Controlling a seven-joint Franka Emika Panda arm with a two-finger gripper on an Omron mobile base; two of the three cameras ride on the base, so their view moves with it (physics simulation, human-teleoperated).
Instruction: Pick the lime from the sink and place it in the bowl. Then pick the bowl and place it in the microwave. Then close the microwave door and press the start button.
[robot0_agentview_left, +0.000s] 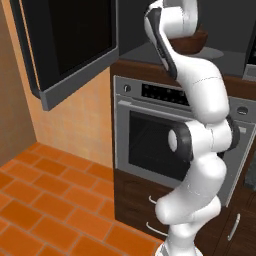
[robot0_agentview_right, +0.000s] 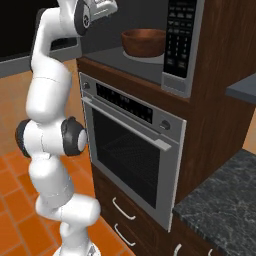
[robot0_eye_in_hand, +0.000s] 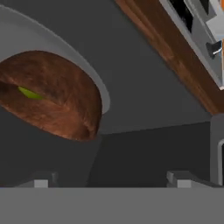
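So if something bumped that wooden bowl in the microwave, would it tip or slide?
Probably slide rather than tip: the bowl looks wide, low and thick-walled, sitting on the pale turntable. It seems stiff, not fragile. The lime inside is round, so it could roll about if jolted.

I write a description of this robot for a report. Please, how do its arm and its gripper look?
The arm is glossy white, built of rounded, bulging segments with dark grey to black round caps and bands at the joints. No cables or markings are visible. The gripper has two small dark grey fingertips with blocky, squared ends and paler faces.
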